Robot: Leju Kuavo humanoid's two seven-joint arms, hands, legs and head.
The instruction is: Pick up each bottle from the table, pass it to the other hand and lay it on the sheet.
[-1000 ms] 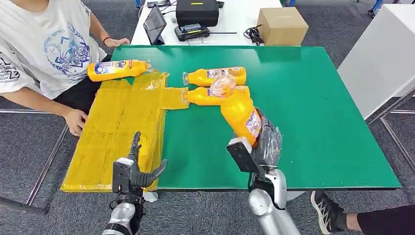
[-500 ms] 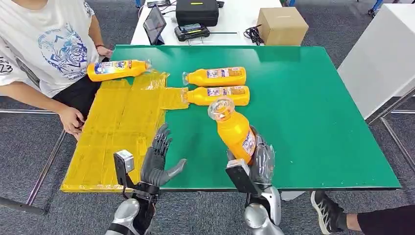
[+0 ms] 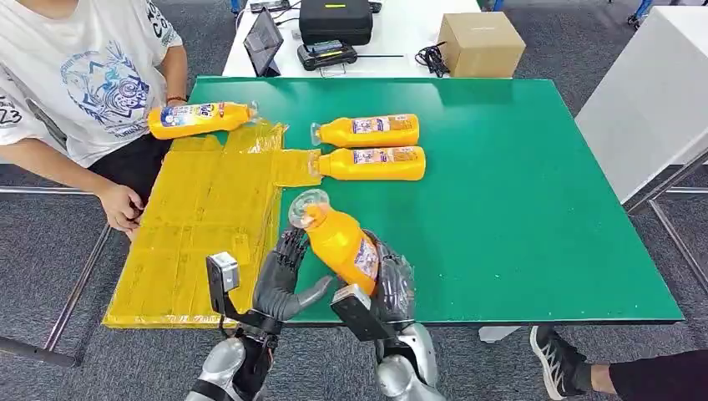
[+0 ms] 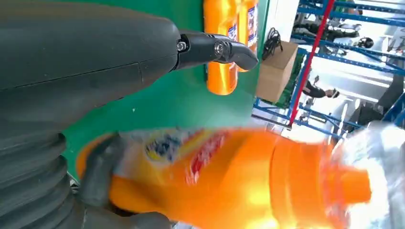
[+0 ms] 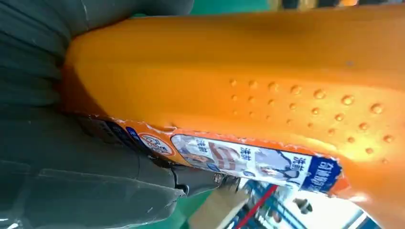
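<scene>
My right hand (image 3: pixel 392 288) grips an orange bottle (image 3: pixel 341 242) by its lower body above the green table's (image 3: pixel 518 209) near edge, the clear cap tilted up and to the left. My left hand (image 3: pixel 280 280) is open right beside it, fingers (image 4: pixel 215 47) spread along the bottle's side. Whether they touch it is unclear. Up close, the held bottle (image 4: pixel 229 181) is blurred in the left wrist view, and its label (image 5: pixel 248 162) faces the right wrist camera. Two more orange bottles (image 3: pixel 367 130) (image 3: pixel 371 164) lie side by side mid-table. Another bottle (image 3: pixel 199 118) lies at the far edge of the yellow sheet (image 3: pixel 200 217).
A person (image 3: pixel 83 75) sits at the table's left, one hand (image 3: pixel 121 205) by the sheet's edge. Behind the green table, a white table holds a tablet (image 3: pixel 264 39), a black case (image 3: pixel 336 21) and a cardboard box (image 3: pixel 481 43). A white cabinet (image 3: pixel 651 100) stands right.
My right hand has carried the bottle left and toward the near edge, tipping it leftward. My left hand has risen and moved beside it. The person's far hand has drawn back.
</scene>
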